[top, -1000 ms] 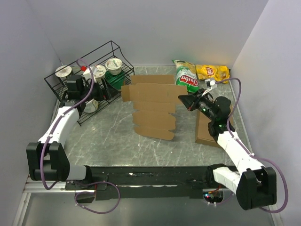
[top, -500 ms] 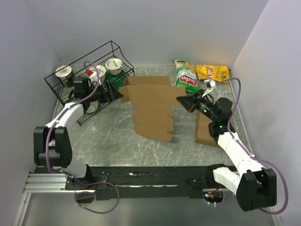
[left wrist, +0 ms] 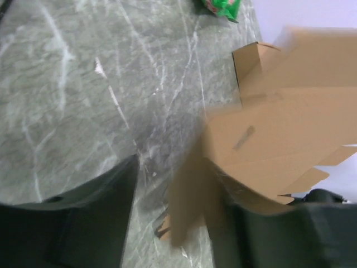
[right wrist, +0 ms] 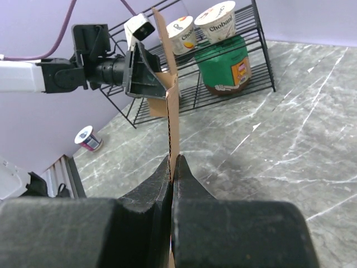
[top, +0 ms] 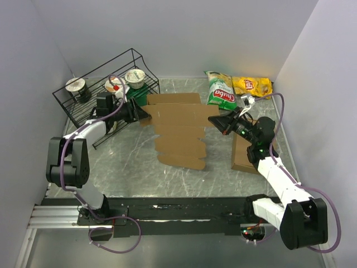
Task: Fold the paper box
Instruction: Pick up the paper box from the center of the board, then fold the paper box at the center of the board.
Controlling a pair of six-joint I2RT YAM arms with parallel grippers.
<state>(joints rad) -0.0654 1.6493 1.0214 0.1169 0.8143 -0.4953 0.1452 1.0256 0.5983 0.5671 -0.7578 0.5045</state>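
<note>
The paper box [top: 178, 128] is a flat brown die-cut blank with notched flaps, held up above the middle of the table. My right gripper [top: 215, 121] is shut on its right edge. In the right wrist view the fingers [right wrist: 159, 178] pinch the sheet [right wrist: 173, 111] edge-on. My left gripper [top: 140, 114] is at the blank's left edge. In the left wrist view its jaws [left wrist: 184, 190] stand apart with a cardboard flap [left wrist: 192, 195] between them, and the rest of the blank [left wrist: 279, 123] extends beyond. The flap lies against the right-hand finger, with a gap to the left-hand one.
A black wire rack [top: 92, 114] at the back left holds yogurt cups [top: 135, 78] and a green jar [right wrist: 226, 64]. Two snack bags [top: 220, 89] [top: 252, 85] lie at the back right. A plain cardboard slab [top: 245, 153] lies under my right arm. One yogurt cup [right wrist: 89, 138] lies on the table.
My left arm swung right from the rack to the blank's left edge, and its jaws narrowed around a flap. The blank shifted slightly left. The right gripper kept its hold.
</note>
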